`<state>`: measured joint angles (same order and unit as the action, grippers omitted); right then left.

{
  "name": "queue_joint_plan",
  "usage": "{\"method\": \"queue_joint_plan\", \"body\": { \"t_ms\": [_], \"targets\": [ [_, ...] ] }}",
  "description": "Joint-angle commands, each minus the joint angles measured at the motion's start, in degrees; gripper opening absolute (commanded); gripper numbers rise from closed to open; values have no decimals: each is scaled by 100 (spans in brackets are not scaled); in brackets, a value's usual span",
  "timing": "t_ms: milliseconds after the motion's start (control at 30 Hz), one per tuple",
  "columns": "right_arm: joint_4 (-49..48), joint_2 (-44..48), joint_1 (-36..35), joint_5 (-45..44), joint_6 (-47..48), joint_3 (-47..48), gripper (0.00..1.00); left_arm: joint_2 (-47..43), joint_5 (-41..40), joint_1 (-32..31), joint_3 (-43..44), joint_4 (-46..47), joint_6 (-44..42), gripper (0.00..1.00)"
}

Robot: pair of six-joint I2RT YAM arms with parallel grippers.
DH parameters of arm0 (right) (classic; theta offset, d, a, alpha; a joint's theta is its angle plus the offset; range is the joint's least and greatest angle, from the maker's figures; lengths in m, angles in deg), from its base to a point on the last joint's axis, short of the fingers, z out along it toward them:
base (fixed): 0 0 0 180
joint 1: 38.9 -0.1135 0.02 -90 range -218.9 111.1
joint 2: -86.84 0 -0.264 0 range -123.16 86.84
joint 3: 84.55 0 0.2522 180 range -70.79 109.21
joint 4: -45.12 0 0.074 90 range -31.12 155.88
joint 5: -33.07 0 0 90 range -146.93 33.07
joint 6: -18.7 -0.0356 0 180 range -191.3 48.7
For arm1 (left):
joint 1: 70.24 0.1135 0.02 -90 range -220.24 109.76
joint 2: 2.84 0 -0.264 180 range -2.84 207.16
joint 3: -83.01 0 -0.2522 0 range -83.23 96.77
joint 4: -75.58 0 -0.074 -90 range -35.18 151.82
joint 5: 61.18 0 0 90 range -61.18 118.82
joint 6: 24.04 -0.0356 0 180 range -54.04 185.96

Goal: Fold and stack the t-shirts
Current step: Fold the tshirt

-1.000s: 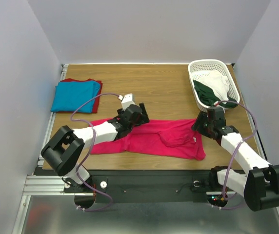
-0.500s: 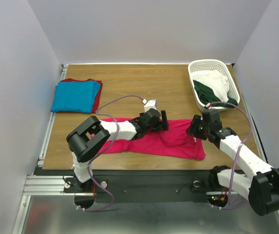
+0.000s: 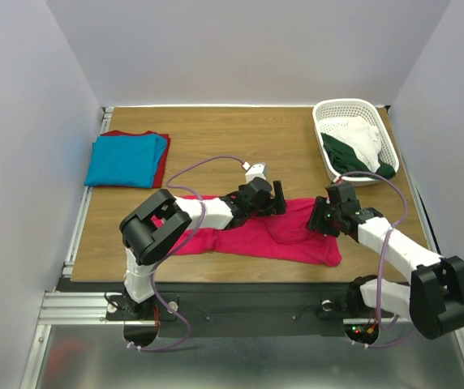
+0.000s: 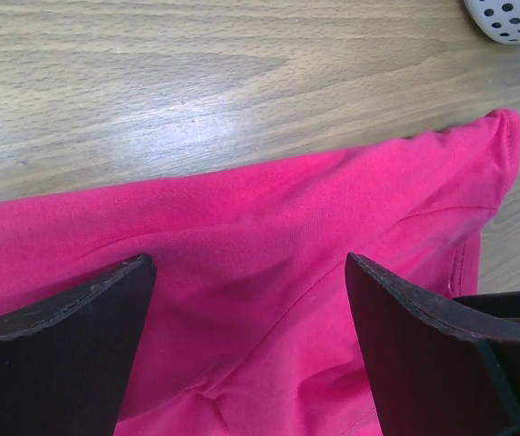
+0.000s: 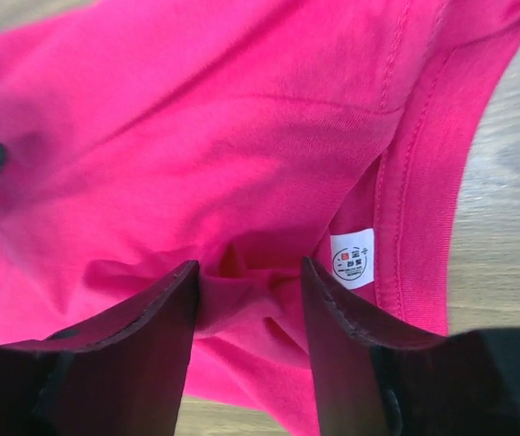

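A crimson-pink t-shirt lies spread across the near part of the table. It fills the left wrist view and the right wrist view, where its white neck label shows. My left gripper hangs open just over the shirt's far edge near its middle, jaws wide apart. My right gripper is on the shirt's right part, its fingers closed in on a raised fold of pink cloth. A folded turquoise-blue t-shirt lies on a dark red one at the far left.
A white lattice basket stands at the far right with white and dark green cloth in it; its corner shows in the left wrist view. Bare wood lies between the stack and the basket.
My left arm has reached to the right along the pink shirt, from its left half to its middle. My right gripper has come down and left onto the shirt's right part.
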<state>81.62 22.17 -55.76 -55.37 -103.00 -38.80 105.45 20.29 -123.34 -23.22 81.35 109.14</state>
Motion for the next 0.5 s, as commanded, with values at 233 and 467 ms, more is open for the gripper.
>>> {"method": "queue_joint_plan", "body": {
  "t_ms": [233, 467],
  "targets": [
    [20, -135, -177, 134, 59, 185, 13, 87, -25, 19, 406, -256, -134, 98],
    [581, 147, -221, 230, 15, 518, 8, 96, 115, 10, 740, -230, -222, 98]
  ]
}}
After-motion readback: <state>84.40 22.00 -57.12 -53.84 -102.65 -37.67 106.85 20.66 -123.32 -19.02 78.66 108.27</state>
